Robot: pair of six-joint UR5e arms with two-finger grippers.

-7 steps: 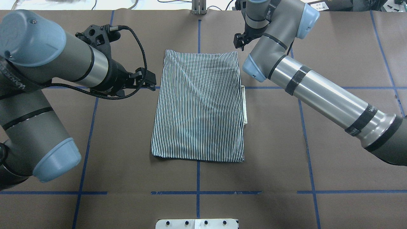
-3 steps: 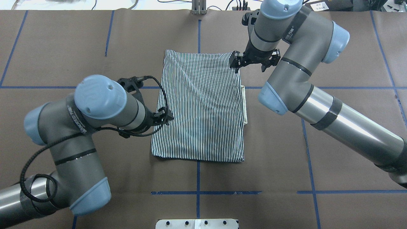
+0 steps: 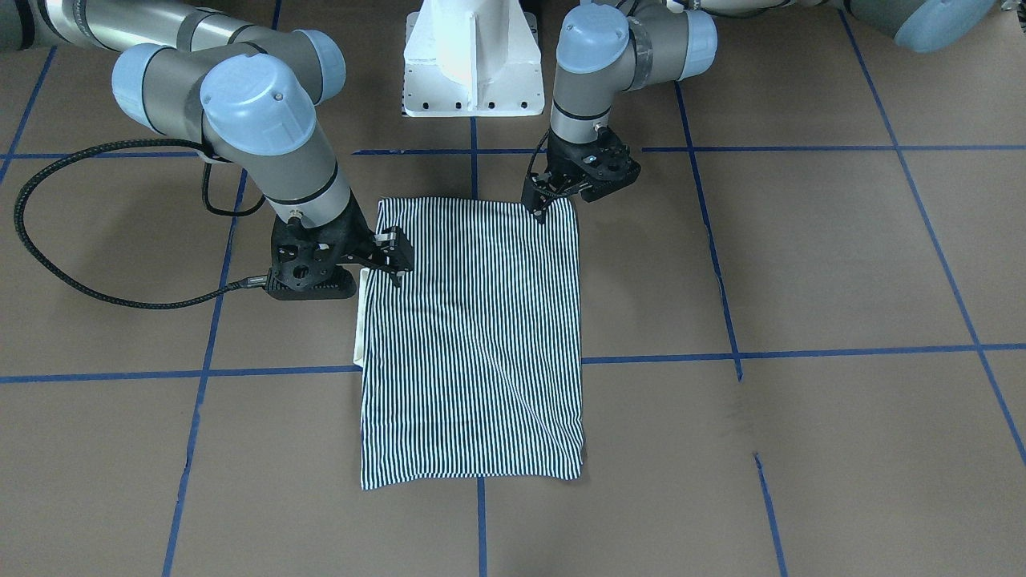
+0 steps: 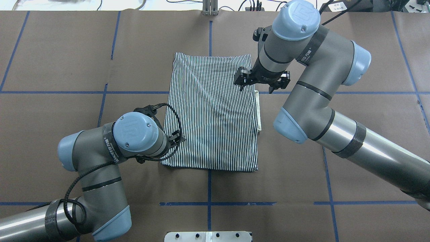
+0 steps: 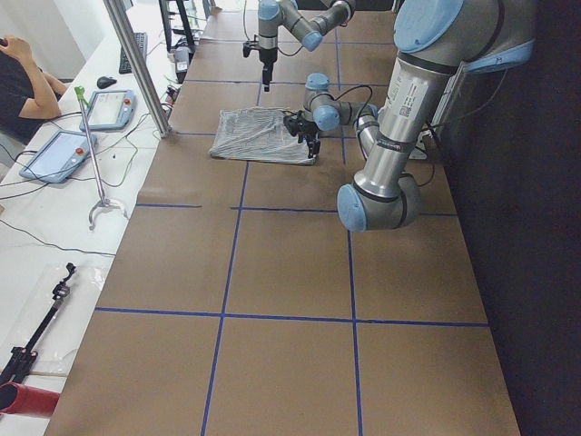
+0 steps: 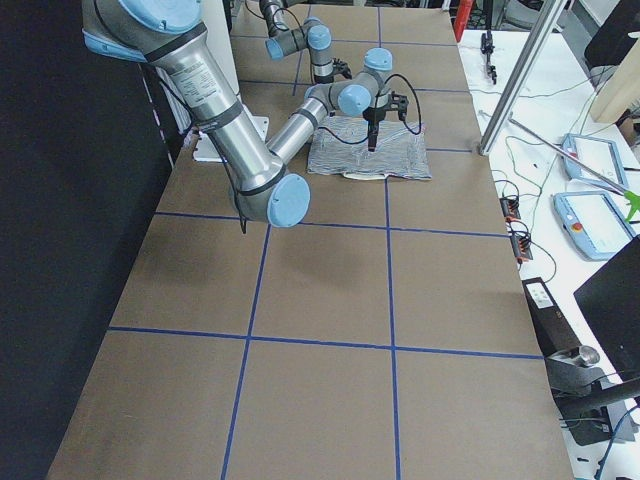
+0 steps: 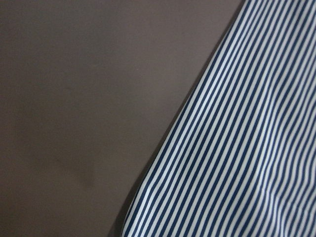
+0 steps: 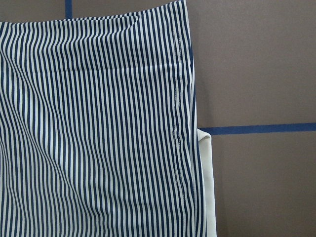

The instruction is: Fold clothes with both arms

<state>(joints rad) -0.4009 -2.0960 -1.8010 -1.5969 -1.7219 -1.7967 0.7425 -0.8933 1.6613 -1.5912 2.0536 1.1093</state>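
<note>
The left gripper (image 4: 180, 137) and right gripper (image 4: 241, 84) hang at the shirt's (image 4: 211, 117) opposite edges. Their jaws are spread wide. Each should pinch every layer, then lift together.

Right arm joint cap (image 4: 300, 13): embossed UR logo on the blue face. Left arm joint cap (image 4: 133, 130): same UR logo. Right arm black band (image 4: 307, 53) and left arm black band (image 4: 111, 152): white lettering, too small to read reliably.
</note>
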